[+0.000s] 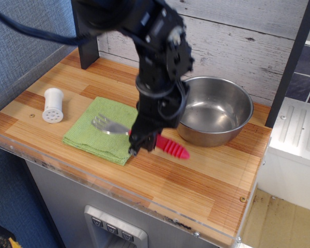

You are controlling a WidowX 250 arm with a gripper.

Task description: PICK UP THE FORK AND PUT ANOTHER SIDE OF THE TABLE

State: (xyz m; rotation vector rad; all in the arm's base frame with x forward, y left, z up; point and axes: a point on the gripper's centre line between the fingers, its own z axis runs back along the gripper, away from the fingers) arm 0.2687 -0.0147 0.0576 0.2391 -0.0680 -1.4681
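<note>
**Fork held crosswise in the jaws, lifted off the surface**

We see the gripper [143,143] closed on the fork [144,137] at the junction of its metal neck and red ribbed handle. The jaws point downward and are clamped across the fork's width. The fork's long axis runs left to right in the view and slopes slightly: the tines project to the left over the green cloth [95,132], and the handle projects to the right toward the steel bowl [217,111]. We judge that the fork is clear of the surface [206,175], since the handle appears to float above the planks, though the image is blurred. The white shaker [52,105] stands well apart at the far left. Open planks lie in front of the bowl on the right, and we judge that a transfer that way leads with the handle end, which passes near the bowl's rim.
</note>
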